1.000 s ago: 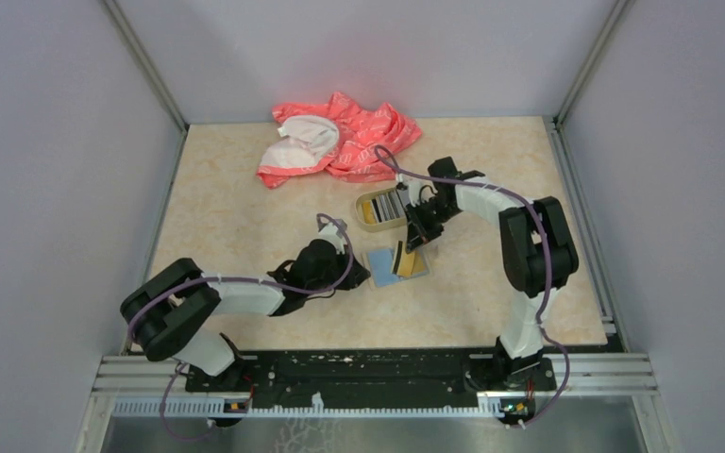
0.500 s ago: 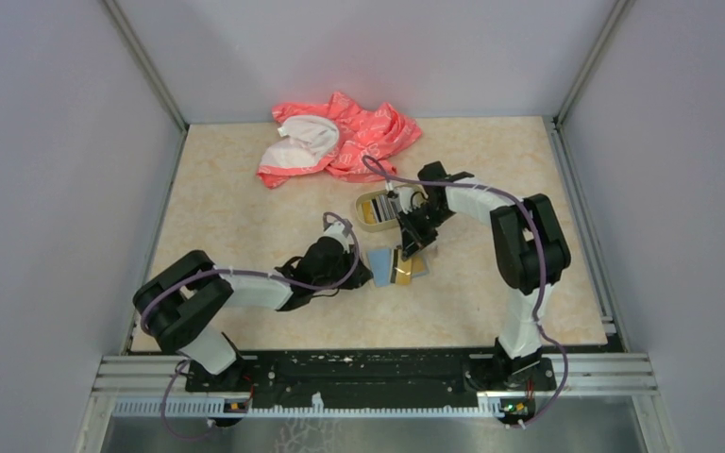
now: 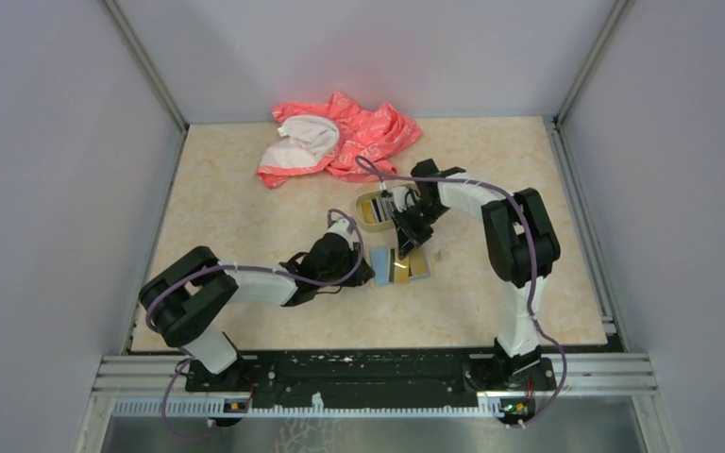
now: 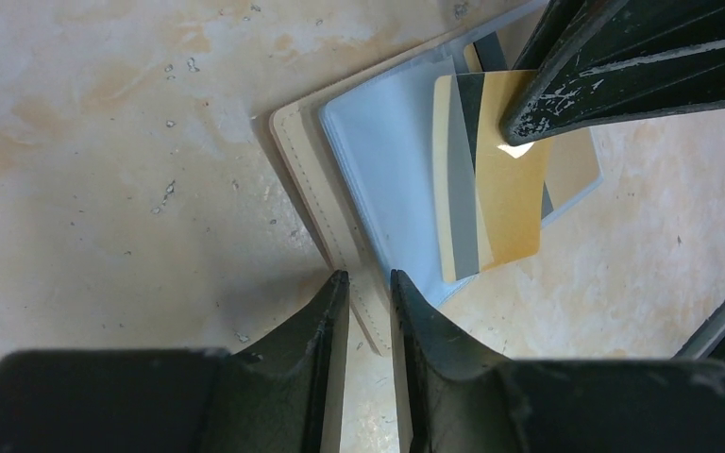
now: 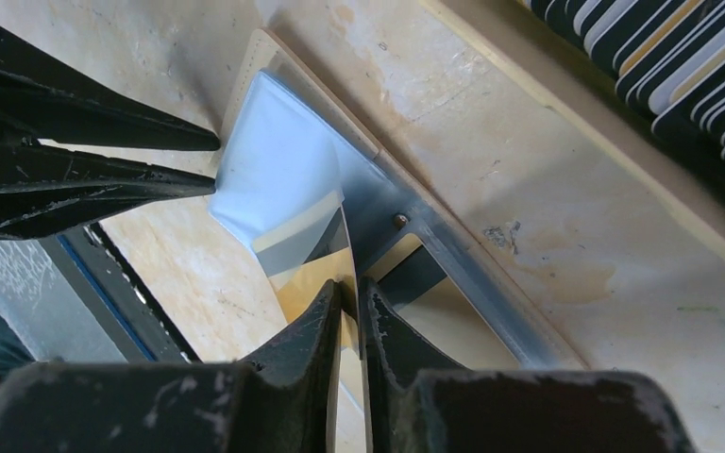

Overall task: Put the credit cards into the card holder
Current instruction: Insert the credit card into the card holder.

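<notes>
The beige card holder (image 3: 413, 271) lies open on the table, its light-blue panel (image 4: 387, 170) facing up. My right gripper (image 3: 404, 242) is shut on a gold credit card with a grey stripe (image 4: 496, 203) and holds it tilted over the holder's blue panel. In the right wrist view (image 5: 349, 288) the card (image 5: 313, 274) runs edge-on between the fingers. My left gripper (image 4: 368, 278) is shut to a narrow gap, with its tips at the holder's near-left beige edge (image 4: 307, 175). Several more cards (image 5: 680, 57) stand edge-on in the tan tray (image 3: 366, 213).
A red-and-white cloth (image 3: 340, 137) lies bunched at the back of the table. The tray's rim (image 5: 566, 132) is just behind the holder. Grey walls and metal rails close in the table on three sides.
My right gripper has shifted the gold card slightly over the holder. My left gripper has come down slightly at the holder's edge.
</notes>
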Available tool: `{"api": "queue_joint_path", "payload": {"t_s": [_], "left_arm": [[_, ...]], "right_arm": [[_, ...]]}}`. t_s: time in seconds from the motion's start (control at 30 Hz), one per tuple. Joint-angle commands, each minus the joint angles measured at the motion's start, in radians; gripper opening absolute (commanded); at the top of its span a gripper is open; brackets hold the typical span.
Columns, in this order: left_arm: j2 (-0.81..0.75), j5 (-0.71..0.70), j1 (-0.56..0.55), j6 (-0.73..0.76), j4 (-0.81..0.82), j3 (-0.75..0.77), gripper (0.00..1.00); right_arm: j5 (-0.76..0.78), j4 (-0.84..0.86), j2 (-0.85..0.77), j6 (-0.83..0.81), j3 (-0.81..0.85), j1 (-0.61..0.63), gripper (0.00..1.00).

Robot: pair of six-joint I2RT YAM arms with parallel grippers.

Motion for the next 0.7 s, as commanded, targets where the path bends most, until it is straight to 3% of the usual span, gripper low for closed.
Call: {"api": "queue_joint_path", "payload": {"t_s": [0.0, 0.67], "left_arm": [[0.017, 0.001, -0.004, 0.008, -0.025, 0.031, 0.29], [0.016, -0.013, -0.001, 0.021, -0.022, 0.043, 0.3]], "right_arm": [[0.02, -0.005, 0.033, -0.032, 0.054, 0.011, 0.11], [0.01, -0.079, 0.122, -0.052, 0.173, 0.051, 0.17]]}}
